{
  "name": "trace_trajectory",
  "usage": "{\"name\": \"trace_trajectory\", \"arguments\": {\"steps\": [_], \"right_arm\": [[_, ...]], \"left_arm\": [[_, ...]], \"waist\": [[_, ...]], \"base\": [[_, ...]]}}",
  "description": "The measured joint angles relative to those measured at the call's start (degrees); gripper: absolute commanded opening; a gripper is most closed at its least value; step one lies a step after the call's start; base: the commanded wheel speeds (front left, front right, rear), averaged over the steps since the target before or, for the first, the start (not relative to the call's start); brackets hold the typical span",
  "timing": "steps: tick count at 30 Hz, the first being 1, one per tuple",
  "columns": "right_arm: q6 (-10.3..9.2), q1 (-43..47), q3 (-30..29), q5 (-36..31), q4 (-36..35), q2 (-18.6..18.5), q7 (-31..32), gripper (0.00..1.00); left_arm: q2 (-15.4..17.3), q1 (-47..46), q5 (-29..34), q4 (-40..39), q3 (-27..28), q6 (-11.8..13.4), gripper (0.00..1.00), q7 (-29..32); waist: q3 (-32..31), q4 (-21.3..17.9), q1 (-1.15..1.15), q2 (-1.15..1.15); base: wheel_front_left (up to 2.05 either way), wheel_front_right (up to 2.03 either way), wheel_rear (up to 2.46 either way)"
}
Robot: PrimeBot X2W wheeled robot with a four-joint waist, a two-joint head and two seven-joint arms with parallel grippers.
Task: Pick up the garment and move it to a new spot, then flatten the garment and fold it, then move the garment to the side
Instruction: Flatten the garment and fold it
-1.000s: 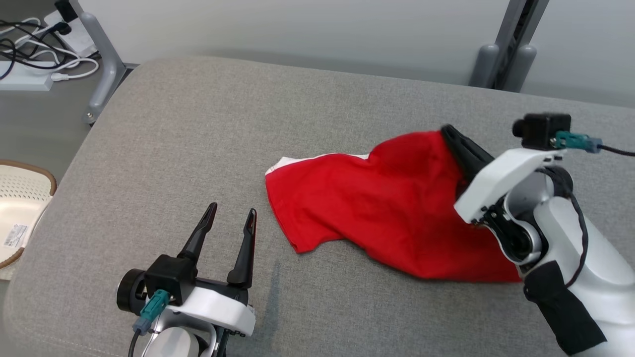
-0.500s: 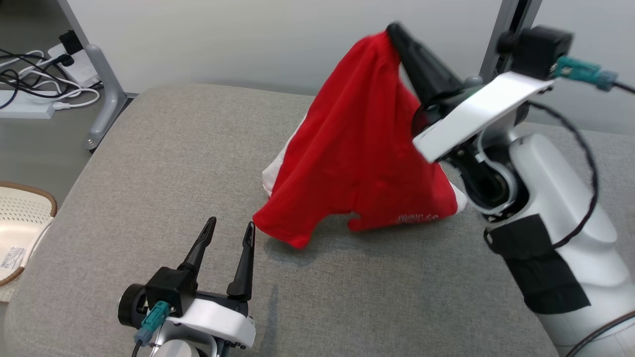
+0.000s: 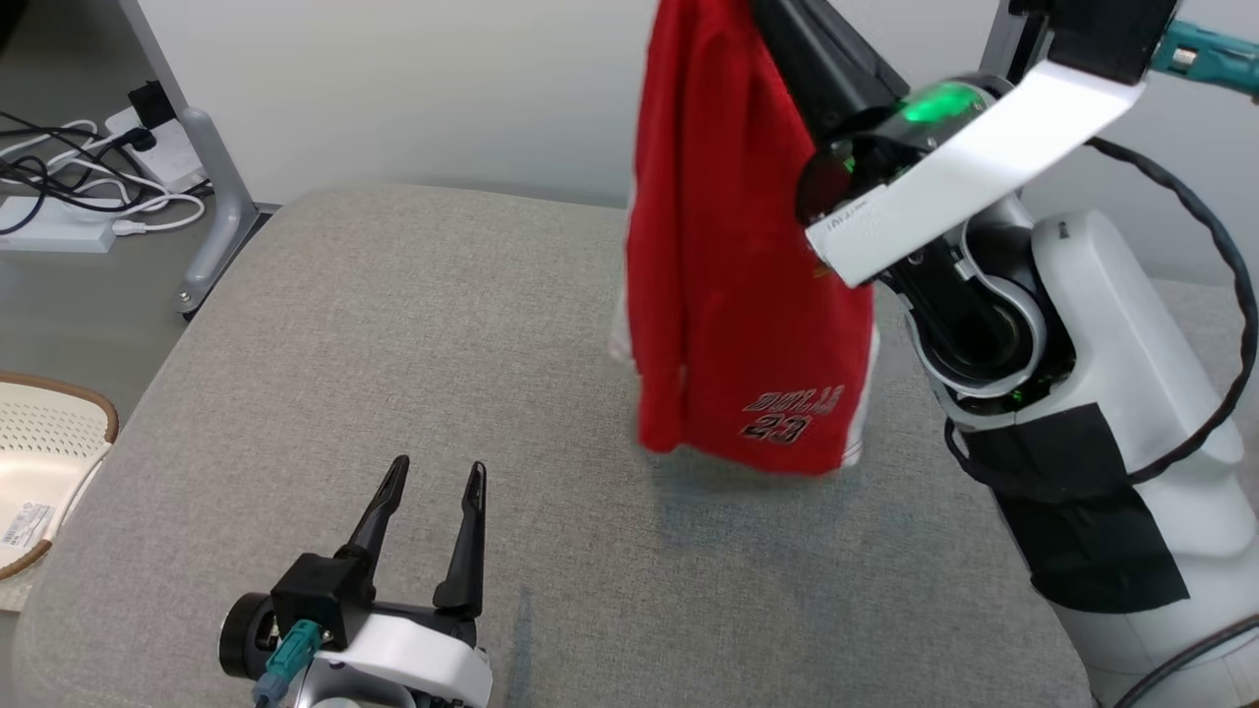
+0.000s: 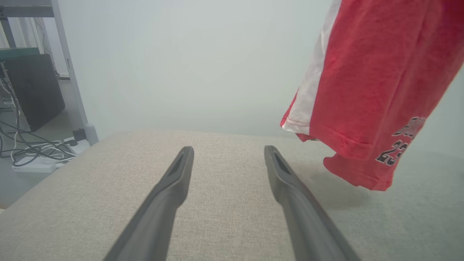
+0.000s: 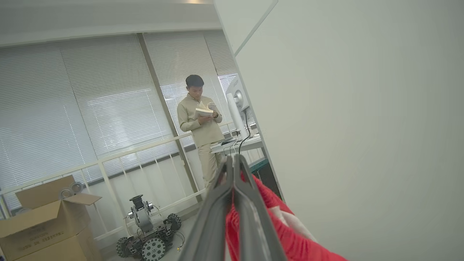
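The right gripper (image 5: 233, 160) is closed tight on an upper edge of the red garment (image 3: 728, 275), a pair of shorts with white side stripes and a printed number near the hem. The garment hangs full length from the pinched fingers above the grey padded surface (image 3: 344, 344). In the left wrist view its lower hem appears just clear of the fabric, with a shadow beneath it. The left gripper (image 3: 438, 465) rests low over the near left part of the surface, jaws spread wide and holding nothing, well apart from the garment.

Judged progress: the pick-up is done and the move to a new spot is under way, since the garment is not yet set down. Laying it down, flattening, folding and the final move to the side all remain. The empty left gripper is likely needed for the spreading.
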Motion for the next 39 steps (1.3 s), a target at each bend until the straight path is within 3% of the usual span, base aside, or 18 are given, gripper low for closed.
{"name": "trace_trajectory", "arguments": {"steps": [4, 9, 15, 19, 27, 33, 37, 38, 39], "right_arm": [[0.01, -1.64, -1.98, -0.81, 3.83, 0.34, -2.90, 0.00], [0.01, -1.65, -9.00, -7.35, 18.70, 0.24, -2.94, 0.00], [-0.02, 0.09, -19.81, -20.52, 39.07, 0.19, -5.76, 0.00], [-0.02, -0.75, -25.21, -29.10, 47.49, -0.25, -9.21, 0.00], [-0.01, -8.13, -28.81, -35.53, 54.06, -0.10, -13.61, 0.00], [-0.01, -13.37, -28.14, -34.90, 55.60, -0.01, -15.92, 0.00], [-0.01, -16.51, -24.63, -31.89, 56.64, 0.15, -16.95, 0.00], [0.00, -17.00, -24.40, -31.59, 57.57, 0.16, -17.12, 0.32], [0.00, -17.19, -24.25, -31.82, 58.73, 0.16, -17.35, 1.00]], "left_arm": [[0.01, 0.10, -0.46, -0.02, -0.45, 0.02, 1.00, 0.00], [-0.01, -0.42, -0.73, -0.26, -1.45, 0.23, 1.00, 0.00], [-0.01, -0.80, -1.16, -0.37, -1.99, 0.21, 1.00, 0.00], [0.01, -1.22, -1.43, -0.30, -2.11, 0.20, 1.00, 0.00], [0.00, -2.43, -2.13, -0.27, -3.08, 0.04, 1.00, 0.00], [0.02, -3.72, -3.11, -0.34, -4.65, 0.11, 1.00, 0.00], [0.01, -4.69, -3.86, -0.14, -5.83, 0.40, 1.00, 0.00], [0.00, -4.69, -4.13, -0.07, -6.05, 0.55, 1.00, 0.00], [0.01, -4.70, -4.15, -0.03, -6.22, 0.58, 1.00, 0.00]], "waist": [[0.05, -0.22, 0.00, 0.00], [0.66, 0.22, 0.00, 0.00], [2.02, 1.26, 0.00, 0.00], [3.18, 2.13, 0.00, 0.00], [5.46, 3.34, 0.00, 0.00], [6.86, 4.46, 0.00, 0.00], [7.71, 5.82, 0.00, 0.00], [7.87, 6.16, 0.00, 0.00], [8.00, 6.46, 0.00, 0.00]], "base": [[0.00, 0.00, 0.00], [0.00, 0.00, 0.00], [0.00, 0.00, 0.00], [0.00, 0.00, 0.00], [0.00, 0.00, 0.00], [0.00, 0.00, 0.00], [0.00, 0.00, 0.00], [0.00, 0.00, 0.00], [0.00, 0.00, 0.00]]}}
